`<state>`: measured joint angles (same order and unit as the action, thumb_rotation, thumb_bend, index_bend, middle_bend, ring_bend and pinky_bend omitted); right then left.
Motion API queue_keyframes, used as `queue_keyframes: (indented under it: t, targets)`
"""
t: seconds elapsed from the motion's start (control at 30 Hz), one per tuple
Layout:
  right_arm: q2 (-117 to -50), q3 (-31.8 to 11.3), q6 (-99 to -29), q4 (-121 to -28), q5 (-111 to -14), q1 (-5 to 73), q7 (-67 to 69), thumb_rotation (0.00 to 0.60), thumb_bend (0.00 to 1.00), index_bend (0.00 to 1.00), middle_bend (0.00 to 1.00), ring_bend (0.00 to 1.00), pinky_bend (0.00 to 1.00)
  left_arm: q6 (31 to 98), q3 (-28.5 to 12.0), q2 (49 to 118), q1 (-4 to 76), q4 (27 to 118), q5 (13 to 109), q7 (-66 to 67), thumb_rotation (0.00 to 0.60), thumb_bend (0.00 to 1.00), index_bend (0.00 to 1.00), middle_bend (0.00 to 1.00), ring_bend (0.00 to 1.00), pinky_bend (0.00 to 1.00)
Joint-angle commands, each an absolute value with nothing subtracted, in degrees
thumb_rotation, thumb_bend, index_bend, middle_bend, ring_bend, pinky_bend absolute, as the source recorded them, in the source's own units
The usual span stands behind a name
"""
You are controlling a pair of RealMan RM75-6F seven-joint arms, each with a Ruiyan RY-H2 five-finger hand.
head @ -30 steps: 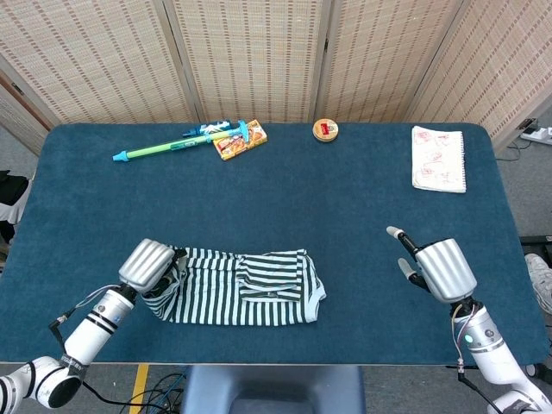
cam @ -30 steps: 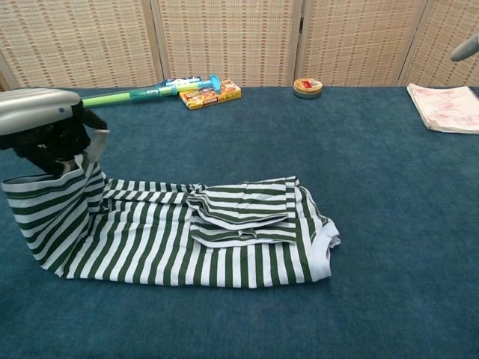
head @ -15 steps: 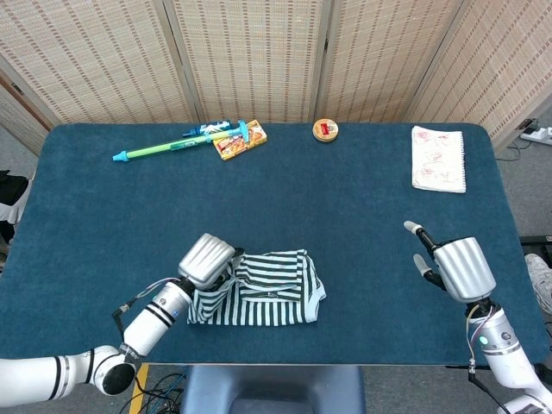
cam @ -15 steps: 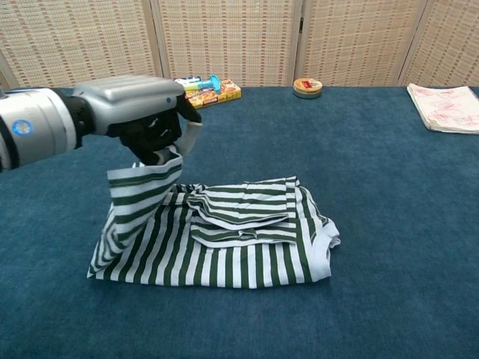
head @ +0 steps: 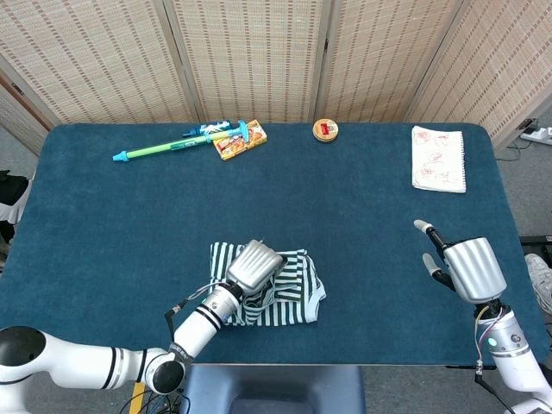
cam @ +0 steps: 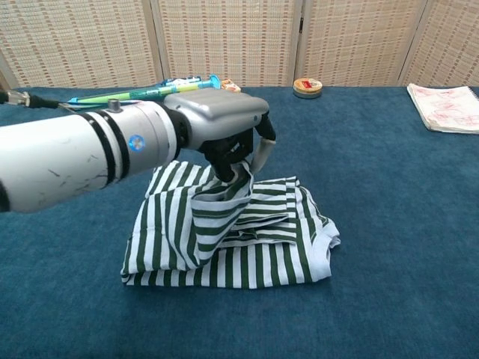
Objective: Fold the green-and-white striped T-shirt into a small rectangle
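Observation:
The green-and-white striped T-shirt (head: pixel 297 285) (cam: pixel 247 247) lies partly folded near the table's front edge, left of centre. My left hand (head: pixel 255 266) (cam: pixel 224 127) grips the shirt's left end and holds it lifted over the middle of the garment, so the cloth hangs doubled back below the fingers. Off to the right, my right hand (head: pixel 461 266) hovers above the table with fingers apart and nothing in it; the chest view does not show it.
Along the far edge lie a green and blue toy water gun (head: pixel 177 143) (cam: pixel 120 93), a small snack box (head: pixel 240 141), a round tin (head: pixel 325 129) (cam: pixel 307 87) and a notebook (head: pixel 438 159) (cam: pixel 445 107). The blue table cover (head: pixel 371 207) spans the whole surface.
My left hand has carried the shirt's left end rightward over the garment, shortening the spread cloth. The right hand has drifted slightly right.

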<state>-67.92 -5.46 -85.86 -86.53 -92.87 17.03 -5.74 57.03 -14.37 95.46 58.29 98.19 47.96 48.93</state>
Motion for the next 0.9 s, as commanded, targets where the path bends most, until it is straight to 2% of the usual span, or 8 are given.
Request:
queue_keyframes:
  t: [0.03,0.53,0.8,0.87,0.9]
  targets:
    - [-67.88,-5.51,-85.76,-86.52,-92.77,16.97,-5.69,0.6,0.41,0.22,0.97,0.97,1.0,57.28,-14.97,97.59,60.43,96.44,45.35,50.18,0.6,0.71,0.65,0.87,0.79,0.87]
    - [-67.51,-5.8,-85.46,-85.85,-92.1,16.43,-5.07,0.6,0.41,0.22,0.97,0.97,1.0,56.91,-17.02,103.03,68.53,92.15,36.8,53.48,0.6,0.71,0.64,0.86,0.79,0.87]
    - [-67.38,-5.87,-85.27,-85.42,-91.8,16.19,-4.68,0.6,0.41,0.22,0.97,0.97,1.0,56.84,-16.62,105.76,71.6,88.51,33.48,54.45,0.6,0.71,0.61,0.85,0.78,0.87]
    - [-67.39,-5.9,-85.26,-85.34,-91.76,16.14,-4.57,0.6,0.41,0.22,0.97,0.97,1.0,56.95,-16.46,106.31,72.12,87.75,32.74,54.58,0.6,0.66,0.56,0.84,0.78,0.87]
    - [-67.43,-5.91,-85.22,-85.27,-91.74,16.13,-4.51,0.6,0.41,0.22,0.97,0.97,1.0,56.99,-16.63,106.63,72.35,87.43,32.24,54.36,0.6,0.59,0.51,0.84,0.78,0.87]
